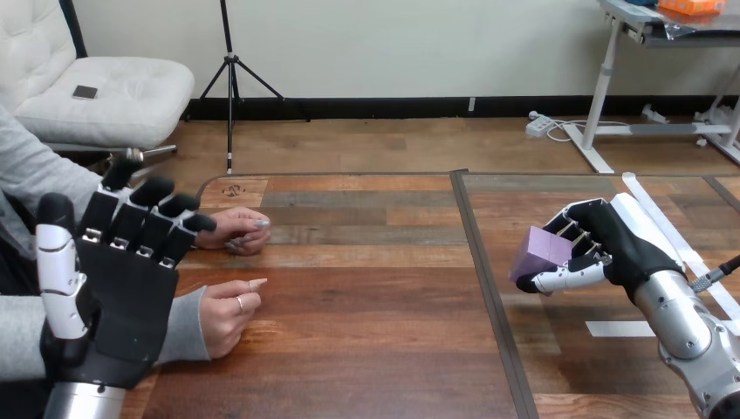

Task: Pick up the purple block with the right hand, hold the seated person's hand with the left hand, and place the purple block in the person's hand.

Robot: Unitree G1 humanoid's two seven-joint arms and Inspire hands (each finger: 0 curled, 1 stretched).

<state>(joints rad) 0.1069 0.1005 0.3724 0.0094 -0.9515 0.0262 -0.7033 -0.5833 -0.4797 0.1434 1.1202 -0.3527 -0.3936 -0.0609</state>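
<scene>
The left hand [113, 297] stands at the far left of the head view. Its dark palm faces the camera, and its fingers are partly curled, slightly spread and pointing up, with the thumb upright beside them. It holds nothing. It covers part of the person's grey sleeve, and I cannot tell whether it touches it.

Just right of its fingertips lies the person's farther hand [240, 229], loosely curled on the counter [366, 305] near the back edge. Below that, the person's nearer hand [229, 310] rests on the wood beside the robot's palm. Its fingers are folded in and it is empty. The two hands lie a little apart.

The middle of the wooden counter is plank boards, with a dark seam [489, 288] running front to back.

Right of the seam, the right hand [611, 234] comes in from the lower right corner on its silver forearm. Its fingers are curled over the top of the purple block [539, 249] and its thumb is pressed in from below, pinching it. The block is pale lilac, box-shaped, with flat plain faces and sharp edges, and it sticks out leftward from the grip. Whether it touches the counter I cannot tell. It is well apart from both of the person's hands.

A long white strip [672, 229] lies behind the right hand, and a short white strip [615, 328] lies in front of it.
</scene>
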